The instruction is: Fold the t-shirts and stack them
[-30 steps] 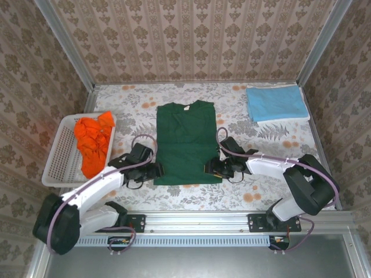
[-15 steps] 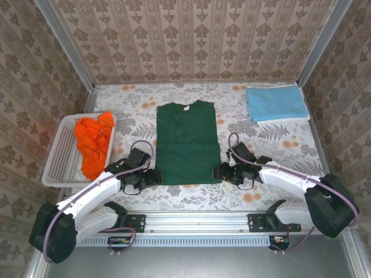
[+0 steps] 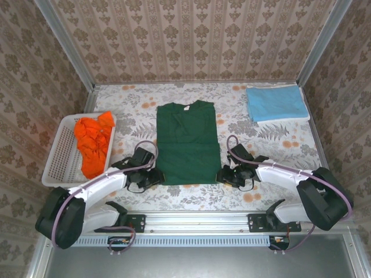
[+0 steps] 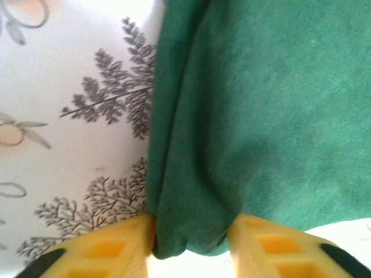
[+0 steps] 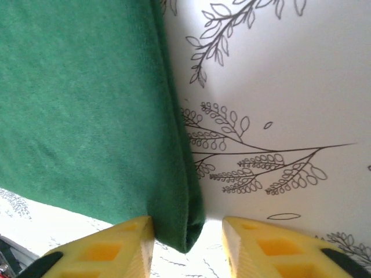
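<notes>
The left gripper (image 4: 191, 234) has the near left corner of the dark green t-shirt (image 3: 187, 142), which lies flat in the middle of the bench (image 3: 133, 104); its jaws are narrow and the bunched cloth touches both sides. The right gripper (image 5: 188, 231) stands at the near right corner, jaws partly open, one side not yet on the cloth. I think both should pinch all layers, then lift together and bring the hem evenly toward the collar. How many layers each one catches is hidden, and the lower edge of the wrist views cuts off most of each gripper
</notes>
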`<state>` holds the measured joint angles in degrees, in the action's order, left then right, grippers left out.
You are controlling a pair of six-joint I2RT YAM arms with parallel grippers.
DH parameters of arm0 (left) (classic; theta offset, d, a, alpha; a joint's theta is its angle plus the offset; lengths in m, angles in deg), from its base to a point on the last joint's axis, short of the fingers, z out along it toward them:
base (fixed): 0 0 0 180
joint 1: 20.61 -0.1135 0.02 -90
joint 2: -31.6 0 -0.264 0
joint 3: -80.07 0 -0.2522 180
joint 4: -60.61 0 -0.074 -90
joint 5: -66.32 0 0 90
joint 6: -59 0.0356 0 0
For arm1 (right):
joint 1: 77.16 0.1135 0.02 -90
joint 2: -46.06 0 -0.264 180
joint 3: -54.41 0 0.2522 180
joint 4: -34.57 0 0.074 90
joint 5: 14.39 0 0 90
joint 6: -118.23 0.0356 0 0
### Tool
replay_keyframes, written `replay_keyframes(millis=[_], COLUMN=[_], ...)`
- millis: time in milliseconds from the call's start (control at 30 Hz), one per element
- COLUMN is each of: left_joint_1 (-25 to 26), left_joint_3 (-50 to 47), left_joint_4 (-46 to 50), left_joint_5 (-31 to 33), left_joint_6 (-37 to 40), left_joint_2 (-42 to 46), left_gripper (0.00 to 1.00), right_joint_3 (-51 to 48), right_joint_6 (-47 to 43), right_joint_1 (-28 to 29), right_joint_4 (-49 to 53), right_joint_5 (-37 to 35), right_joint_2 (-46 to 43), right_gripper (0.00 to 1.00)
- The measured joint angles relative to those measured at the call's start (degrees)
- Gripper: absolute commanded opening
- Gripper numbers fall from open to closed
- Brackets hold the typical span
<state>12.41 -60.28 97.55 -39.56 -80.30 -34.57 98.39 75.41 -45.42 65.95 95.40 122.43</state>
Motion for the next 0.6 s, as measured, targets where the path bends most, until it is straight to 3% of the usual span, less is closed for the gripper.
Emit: replay_keyframes(millis=[367,600], left_joint_1=[0.33,2.1], left_joint_3=[0.59,0.96], left_joint_4=[-0.85,1.7], left_joint_5=[0.72,3.54], left_joint_6=[2.75,4.22], left_joint_2=[-1.2,0.96], left_gripper=[0.01,0.0], right_joint_3=[1.18,1.29], right_joint_6=[-2.08,-2.29], right_joint_1=[0.5,0.76], right_joint_4=[0.07,-0.66], right_joint_5=[-0.9,-0.9], right_joint_2=[1.44,1.44], right_gripper=[0.08,0.0])
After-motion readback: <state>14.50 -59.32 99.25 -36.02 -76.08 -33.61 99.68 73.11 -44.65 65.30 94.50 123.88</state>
